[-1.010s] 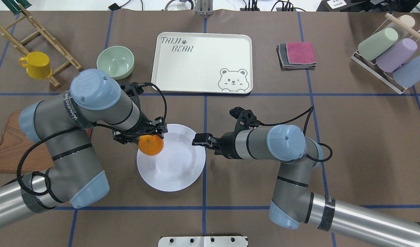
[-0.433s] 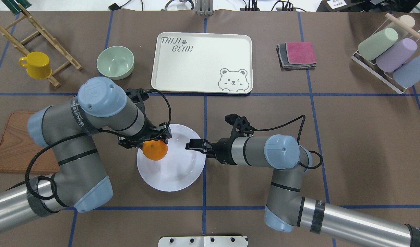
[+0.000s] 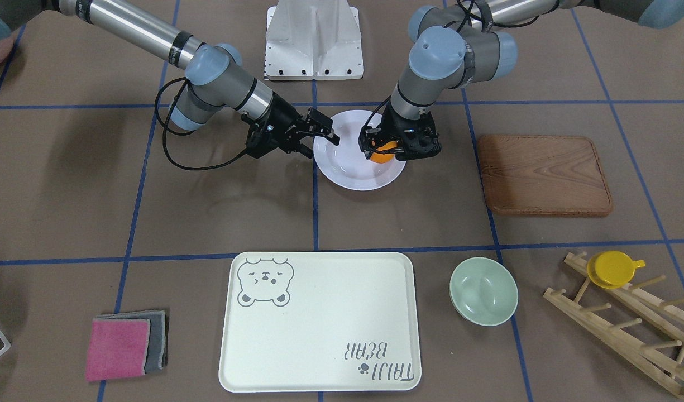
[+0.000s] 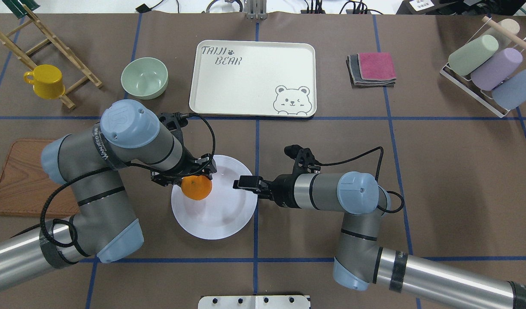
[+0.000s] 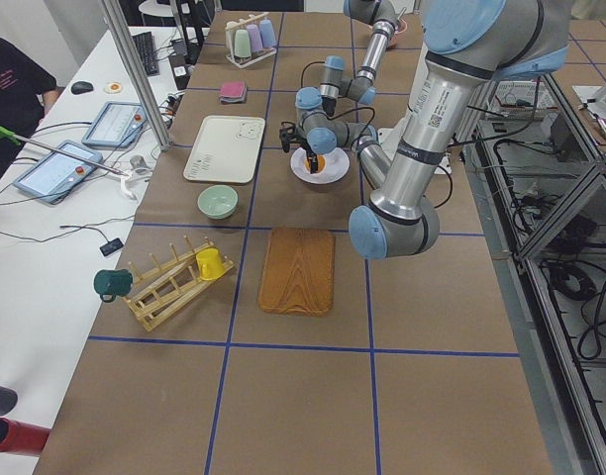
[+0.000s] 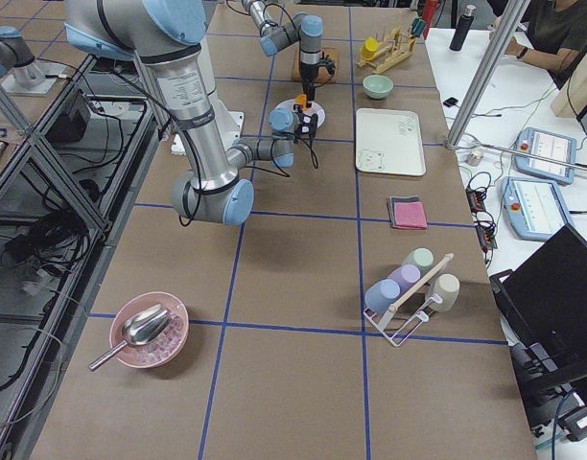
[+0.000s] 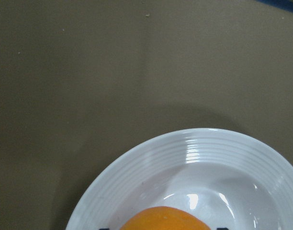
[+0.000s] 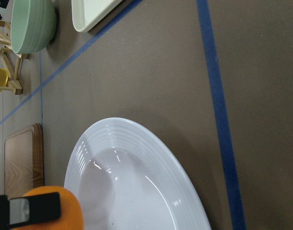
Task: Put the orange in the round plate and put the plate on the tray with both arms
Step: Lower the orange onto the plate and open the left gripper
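Note:
My left gripper (image 4: pixel 186 175) is shut on the orange (image 4: pixel 197 189), holding it low over the left part of the round plate (image 4: pixel 220 214). Whether the fruit touches the plate is unclear. The front view shows the orange (image 3: pixel 382 155) between black fingers, above the plate (image 3: pixel 353 167). My right gripper (image 4: pixel 239 183) is open at the plate's right rim, and one finger (image 3: pixel 324 128) reaches over the rim. The cream tray (image 4: pixel 245 81) lies bare, beyond the plate. In the left wrist view the orange (image 7: pixel 161 219) sits above the plate's well (image 7: pixel 194 153).
A pale-green bowl (image 4: pixel 144 78) stands left of the tray. A wooden board (image 4: pixel 18 180) lies at the left edge, under my left arm. A yellow cup (image 4: pixel 46 80) sits on a wooden rack. Folded cloths (image 4: pixel 372 68) and a cup rack (image 4: pixel 490 68) are at the right.
The left arm moved the orange slightly rightward, still over the left part of the plate. The right gripper slid left and closer to the plate's right rim.

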